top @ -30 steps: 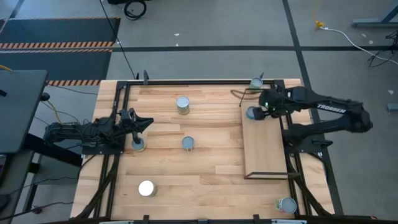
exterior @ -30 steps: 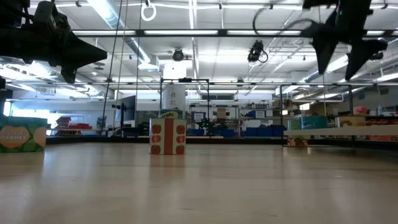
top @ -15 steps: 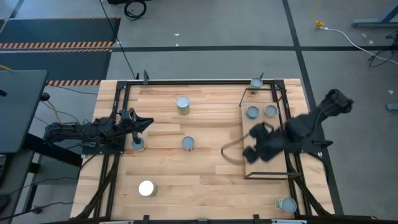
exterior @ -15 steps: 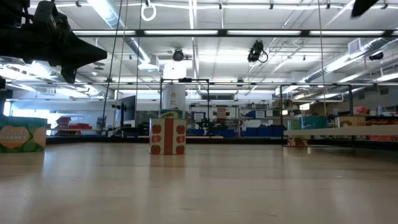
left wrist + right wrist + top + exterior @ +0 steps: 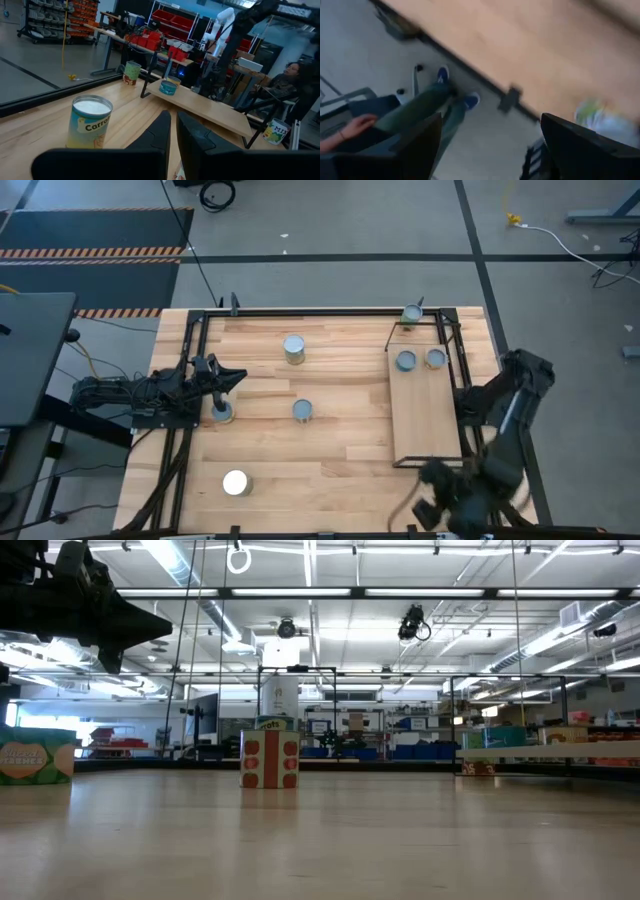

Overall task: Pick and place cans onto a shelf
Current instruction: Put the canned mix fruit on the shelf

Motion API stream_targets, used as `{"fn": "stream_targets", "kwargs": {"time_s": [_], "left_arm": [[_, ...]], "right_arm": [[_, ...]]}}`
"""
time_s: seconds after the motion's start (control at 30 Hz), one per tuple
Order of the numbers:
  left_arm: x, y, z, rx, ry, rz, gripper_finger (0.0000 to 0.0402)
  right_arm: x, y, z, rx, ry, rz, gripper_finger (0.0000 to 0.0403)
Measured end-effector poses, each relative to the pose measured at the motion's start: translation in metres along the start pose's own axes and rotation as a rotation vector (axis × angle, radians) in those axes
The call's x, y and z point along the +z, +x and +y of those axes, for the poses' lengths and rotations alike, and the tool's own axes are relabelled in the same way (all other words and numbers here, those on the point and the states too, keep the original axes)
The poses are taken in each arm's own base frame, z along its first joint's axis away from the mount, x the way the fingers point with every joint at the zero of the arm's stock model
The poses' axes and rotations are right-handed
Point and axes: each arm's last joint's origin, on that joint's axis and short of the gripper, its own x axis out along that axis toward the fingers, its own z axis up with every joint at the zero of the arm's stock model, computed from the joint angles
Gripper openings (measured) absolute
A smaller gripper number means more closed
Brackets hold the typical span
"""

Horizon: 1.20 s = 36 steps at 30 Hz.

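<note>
My left gripper (image 5: pixel 232 376) (image 5: pixel 172 132) hovers shut and empty at the table's left side, just beyond a can (image 5: pixel 221 412). My right gripper (image 5: pixel 440 502) (image 5: pixel 490 150) is open and empty at the near right corner, blurred, beside a blurred can (image 5: pixel 600 120). The shelf (image 5: pixel 425 415) stands on the table's right part, with two blue-topped cans (image 5: pixel 405 361) (image 5: pixel 435 359) upright at its far end. More cans stand on the tabletop: far centre (image 5: pixel 293 348), middle (image 5: pixel 302 411), white-topped near left (image 5: pixel 236 482), far right corner (image 5: pixel 412 313).
A black frame (image 5: pixel 200 330) edges the tabletop. In the left wrist view a carrot-labelled can (image 5: pixel 90 122) stands close ahead. A seated person's legs and blue shoes (image 5: pixel 445 95) are on the floor just past the table's near right edge.
My right gripper has left the shelf's far end, where a second can now stands beside the first. It has swung quickly over the shelf toward the table's near edge, down to the near right corner. The can there is now under the arm in the high view.
</note>
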Motion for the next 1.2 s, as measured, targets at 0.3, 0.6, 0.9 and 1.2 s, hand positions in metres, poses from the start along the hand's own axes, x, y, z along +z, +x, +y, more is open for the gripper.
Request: {"fn": "stream_targets", "kwargs": {"time_s": [0.3,0.6,0.9,1.2], "left_arm": [[0.0,0.0,0.0,0.0,-0.001,0.0,0.0036],[0.0,0.0,0.0,0.0,-0.001,0.0,0.0036],[0.0,0.0,0.0,-0.001,-0.002,-0.002,0.0036],[0.0,0.0,0.0,-0.002,-0.003,-0.004,0.0036]], "right_arm": [[-0.05,0.065,-0.017,-0.298,0.132,0.104,0.0346],[-0.05,0.093,-0.031,-0.533,0.14,0.052,0.0346],[-0.045,0.104,-0.043,-0.571,0.131,0.015,0.0318],[-0.044,0.107,-0.046,-0.594,0.119,0.039,0.0176]]}}
